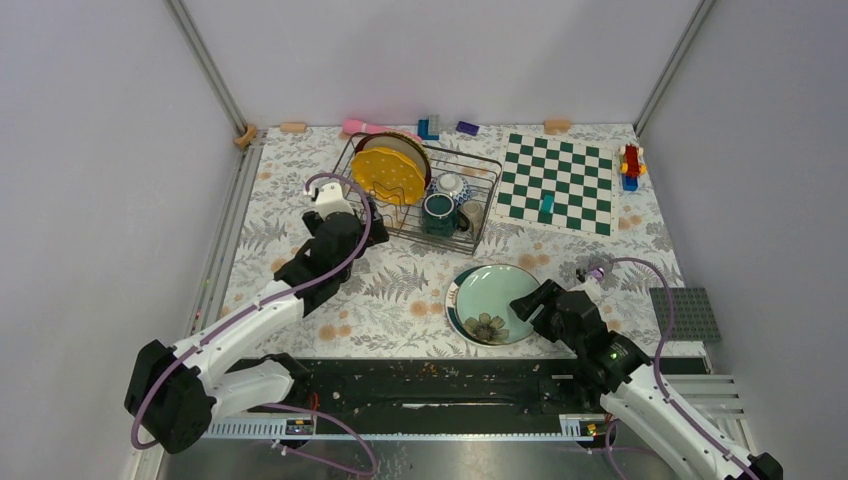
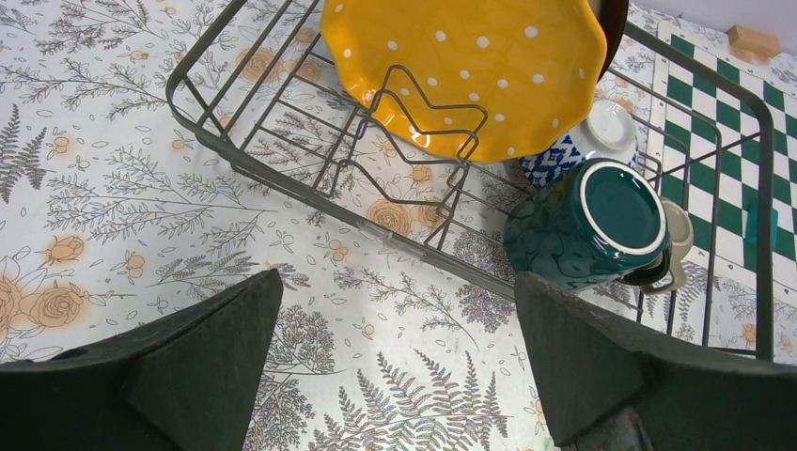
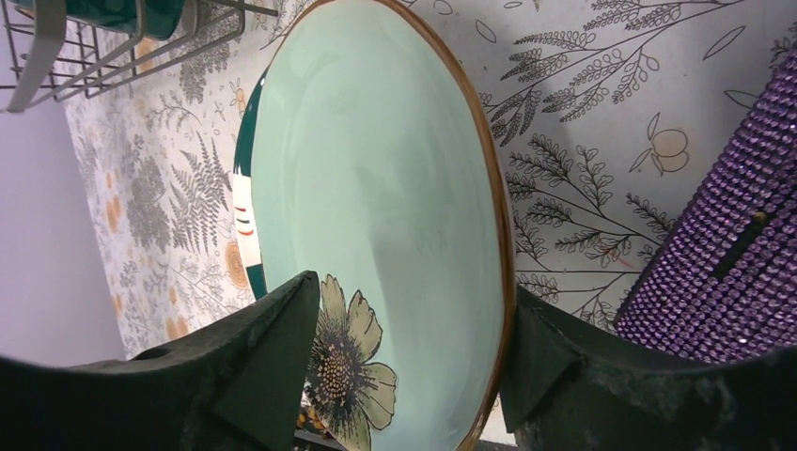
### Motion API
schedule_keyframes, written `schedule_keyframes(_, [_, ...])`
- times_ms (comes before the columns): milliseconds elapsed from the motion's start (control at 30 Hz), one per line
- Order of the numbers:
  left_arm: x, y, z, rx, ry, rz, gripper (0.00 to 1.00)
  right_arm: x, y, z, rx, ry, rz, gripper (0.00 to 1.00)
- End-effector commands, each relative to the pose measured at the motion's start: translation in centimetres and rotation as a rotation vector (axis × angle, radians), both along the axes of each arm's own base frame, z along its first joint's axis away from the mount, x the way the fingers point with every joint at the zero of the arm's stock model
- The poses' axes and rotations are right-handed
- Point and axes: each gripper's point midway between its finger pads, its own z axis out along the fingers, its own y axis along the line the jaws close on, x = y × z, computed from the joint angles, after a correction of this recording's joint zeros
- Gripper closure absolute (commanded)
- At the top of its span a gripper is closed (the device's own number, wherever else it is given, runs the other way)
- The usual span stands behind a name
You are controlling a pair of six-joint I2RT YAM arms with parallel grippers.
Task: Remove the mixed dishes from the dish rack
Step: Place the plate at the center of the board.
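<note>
The dish rack (image 1: pixel 470 180) stands at the back middle, and also shows in the left wrist view (image 2: pixel 282 169). It holds an upright yellow dotted plate (image 1: pixel 388 172) (image 2: pixel 470 66), a red-rimmed plate (image 1: pixel 412 146) behind it, a dark green mug (image 1: pixel 438 212) (image 2: pixel 583 225), a small patterned bowl (image 1: pixel 452 186) (image 2: pixel 583 141) and a beige cup (image 1: pixel 472 215) (image 2: pixel 679 240). The pale green floral plate (image 1: pixel 493 303) (image 3: pixel 376 188) lies on another plate. My left gripper (image 1: pixel 352 222) (image 2: pixel 399 366) is open and empty over the table before the rack. My right gripper (image 1: pixel 535 300) (image 3: pixel 409 348) is open, its jaws straddling the plate's near rim.
The green-and-white chessboard (image 1: pixel 560 183) (image 2: pixel 733 141) lies right of the rack with a teal piece (image 1: pixel 546 206) on it. Small toys (image 1: pixel 630 165) lie along the back edge. A grey studded plate (image 1: pixel 683 312) sits at the right. The purple textured thing (image 3: pixel 724 254) in the right wrist view is my own cable.
</note>
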Motion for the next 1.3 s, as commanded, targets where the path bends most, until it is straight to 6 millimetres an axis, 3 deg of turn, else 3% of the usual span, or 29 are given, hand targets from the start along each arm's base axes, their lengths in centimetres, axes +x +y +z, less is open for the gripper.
schedule_keyframes(0, [0.8,-0.9,2.7,-0.033,-0.057,-0.016,0.01,0.0,-0.9,0.5,-0.088,0.001,0.012,0.28])
schedule_keyframes(567, [1.0,-0.9,2.5,-0.018,-0.046,-0.015,0.01,0.3,-1.7,2.2,-0.199,0.023,0.037,0.22])
schedule_keyframes(967, [1.2,-1.2,2.4,-0.016,-0.037,-0.025,0.01,0.9,0.4,2.2,-0.155,-0.018,0.129,0.19])
schedule_keyframes(1267, [1.8,-2.0,2.3,-0.010,-0.017,-0.039,0.01,1.5,-0.7,3.5,-0.214,-0.087,0.113,0.01])
